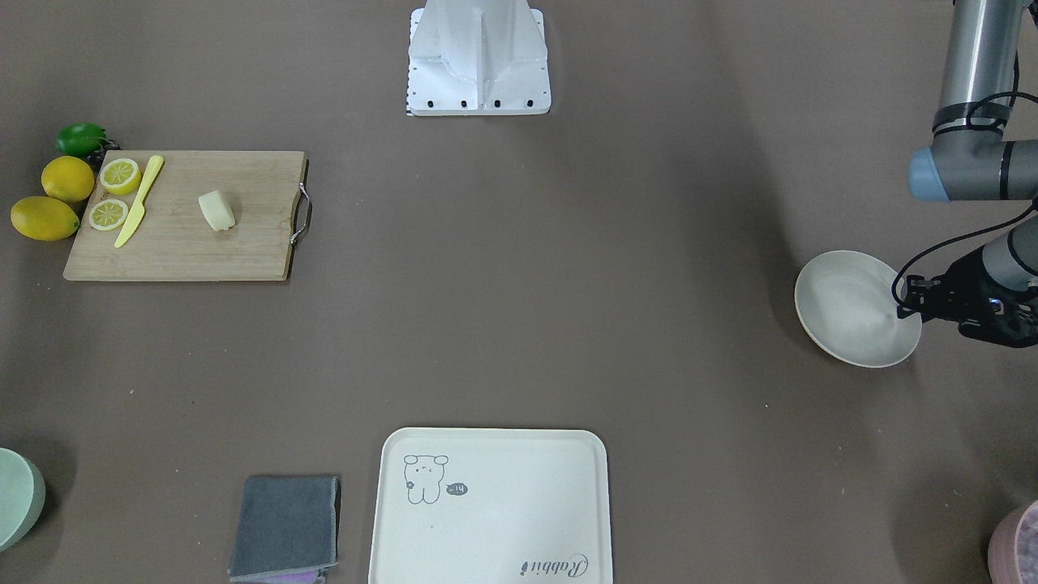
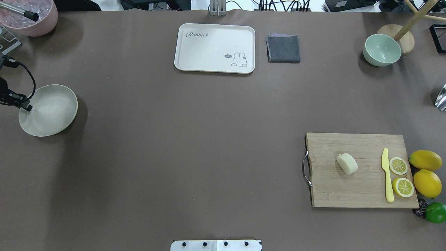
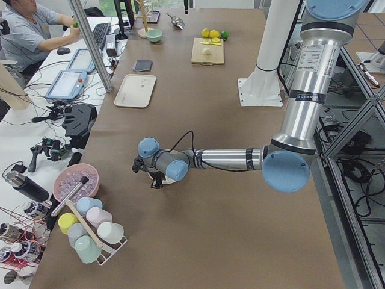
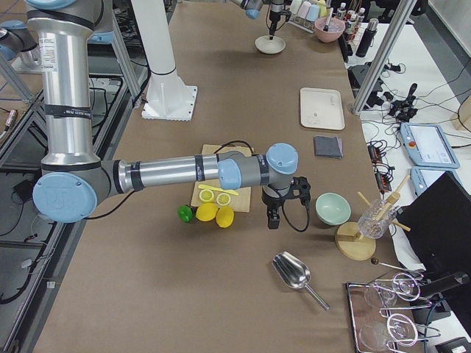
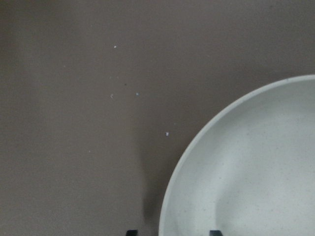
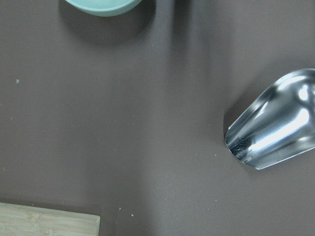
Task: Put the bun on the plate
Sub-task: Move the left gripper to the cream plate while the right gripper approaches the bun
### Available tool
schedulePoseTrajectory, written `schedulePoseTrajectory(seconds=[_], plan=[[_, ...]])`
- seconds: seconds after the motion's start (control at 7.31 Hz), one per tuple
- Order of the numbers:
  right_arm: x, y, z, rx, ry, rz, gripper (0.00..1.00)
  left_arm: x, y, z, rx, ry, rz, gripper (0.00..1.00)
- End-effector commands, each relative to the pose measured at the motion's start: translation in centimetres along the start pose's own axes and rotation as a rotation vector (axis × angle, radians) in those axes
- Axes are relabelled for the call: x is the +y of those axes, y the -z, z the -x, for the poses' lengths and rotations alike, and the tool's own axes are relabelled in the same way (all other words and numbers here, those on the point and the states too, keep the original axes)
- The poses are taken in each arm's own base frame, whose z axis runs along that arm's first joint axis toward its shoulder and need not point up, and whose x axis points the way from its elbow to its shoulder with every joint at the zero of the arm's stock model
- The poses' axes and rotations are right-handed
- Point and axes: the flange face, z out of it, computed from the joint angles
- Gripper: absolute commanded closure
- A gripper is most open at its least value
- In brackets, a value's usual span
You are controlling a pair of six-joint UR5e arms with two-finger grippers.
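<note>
left gripper (image 1: pixel 902 306) astride plate (image 1: pixel 843 312) rim

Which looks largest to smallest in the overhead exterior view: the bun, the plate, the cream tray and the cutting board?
1. cutting board, the largest by a clear margin.
2. tray; it lies farther from the camera, so it may look smaller than it is.
3. plate.
4. bun, plainly the smallest.
</note>
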Motion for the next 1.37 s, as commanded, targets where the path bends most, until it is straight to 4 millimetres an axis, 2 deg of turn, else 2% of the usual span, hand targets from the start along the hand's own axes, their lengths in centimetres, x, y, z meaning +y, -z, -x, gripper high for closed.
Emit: schedulePoseTrajectory(seconds=[0.0,0.14,0.27,0.41,0.55,0.68,0.82,0.96,1.23], plan=[[0.0,-0.2,0.6,-0.003,0.009,0.004,0.00,-0.3,0.5,-0.4,0.004,0.005,-0.010,1.00],[-0.2,0.5,1.6,-0.006,0.025,-0.009,0.00,-1.6,3.1,-2.8,0.027,0.060,-0.050,1.00],[-0.4,0.1,4.0,-0.013,0.003,-0.003,0.00,-3.9,5.2,-5.8,0.049,0.126,-0.084,1.00],[-0.6,0.7,7.8,-0.034,-0.014,-0.028,0.00,-5.2,7.0,-8.2,0.069,0.159,-0.118,1.00],[0.0,1.5,11.5,-0.072,-0.040,-0.042,0.00,-6.8,8.2,-14.6,0.122,0.198,-0.138,1.00],[1.1,1.9,15.5,-0.102,-0.007,-0.040,0.00,-6.0,6.2,-22.4,0.168,0.183,-0.094,1.00],[1.9,1.3,19.1,-0.112,0.052,-0.026,0.00,-7.8,7.4,-28.7,0.212,0.203,-0.092,1.00],[2.8,0.1,22.0,-0.111,0.094,-0.002,0.00,-9.0,7.8,-36.3,0.246,0.241,-0.058,1.00],[5.6,-4.3,28.1,-0.056,0.209,0.045,0.01,-8.0,5.8,-46.7,0.260,0.219,-0.063,1.00]])
